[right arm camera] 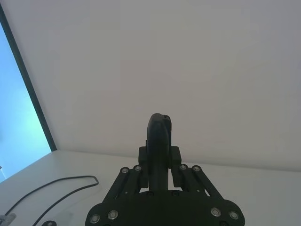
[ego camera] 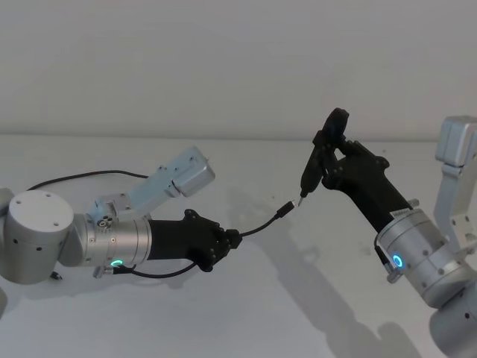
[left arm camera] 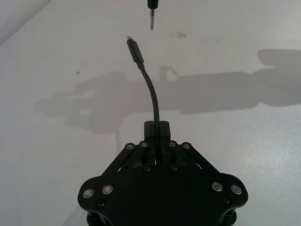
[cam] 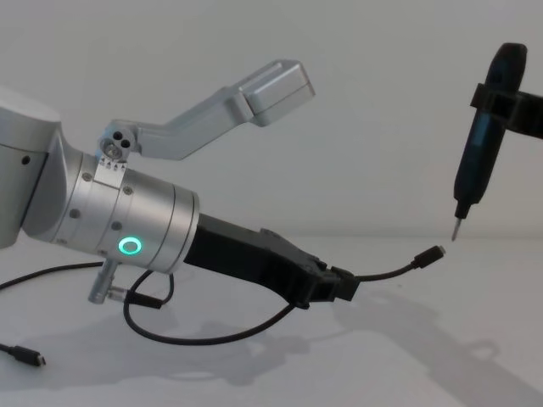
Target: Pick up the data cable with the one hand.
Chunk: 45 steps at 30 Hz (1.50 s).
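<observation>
The data cable (ego camera: 261, 224) is a thin black cord, and my left gripper (ego camera: 232, 239) is shut on it a short way behind its plug (ego camera: 285, 209). The free end arcs up off the table. In the left wrist view the cable (left arm camera: 153, 94) rises from between the closed fingertips (left arm camera: 163, 127). The chest view shows that gripper (cam: 344, 287) above the table with the plug (cam: 433, 253) pointing right. My right gripper (ego camera: 328, 153) is shut on a black pen-shaped tool (ego camera: 314, 171), whose metal tip hangs just above and beyond the plug.
Slack cable loops under the left wrist (cam: 212, 335), and a second plug end (cam: 30, 359) lies on the white table (ego camera: 246, 313). More cord (ego camera: 89, 176) trails behind the left arm. The tool (cam: 479, 165) stands nearly upright at the right.
</observation>
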### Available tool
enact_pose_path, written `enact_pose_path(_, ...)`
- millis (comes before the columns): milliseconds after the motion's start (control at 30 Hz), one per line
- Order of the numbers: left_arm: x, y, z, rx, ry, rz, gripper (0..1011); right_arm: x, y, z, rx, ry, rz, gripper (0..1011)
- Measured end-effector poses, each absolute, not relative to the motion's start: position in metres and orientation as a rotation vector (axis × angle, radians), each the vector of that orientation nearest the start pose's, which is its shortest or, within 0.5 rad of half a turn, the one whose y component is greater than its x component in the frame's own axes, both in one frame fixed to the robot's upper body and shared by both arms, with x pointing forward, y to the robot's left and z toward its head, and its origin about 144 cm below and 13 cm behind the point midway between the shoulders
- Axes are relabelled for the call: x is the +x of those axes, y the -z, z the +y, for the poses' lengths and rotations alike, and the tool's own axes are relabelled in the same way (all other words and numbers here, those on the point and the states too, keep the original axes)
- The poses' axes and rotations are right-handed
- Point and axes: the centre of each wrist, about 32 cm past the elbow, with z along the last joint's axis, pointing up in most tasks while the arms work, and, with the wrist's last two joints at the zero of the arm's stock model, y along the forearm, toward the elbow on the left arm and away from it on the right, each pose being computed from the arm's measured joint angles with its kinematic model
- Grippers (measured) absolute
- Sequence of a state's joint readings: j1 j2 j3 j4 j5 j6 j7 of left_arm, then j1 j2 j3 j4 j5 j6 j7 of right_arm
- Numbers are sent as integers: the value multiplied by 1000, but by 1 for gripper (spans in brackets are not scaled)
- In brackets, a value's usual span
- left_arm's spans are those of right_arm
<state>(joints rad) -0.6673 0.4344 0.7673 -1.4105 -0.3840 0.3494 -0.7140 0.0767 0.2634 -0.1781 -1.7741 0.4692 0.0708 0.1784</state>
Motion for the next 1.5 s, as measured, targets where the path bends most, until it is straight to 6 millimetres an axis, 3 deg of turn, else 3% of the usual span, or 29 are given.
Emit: enact_pose_path(1500, 569, -1259, 172, 422, -340, -44, 65, 490, -1211, -233, 225, 1134, -18, 274)
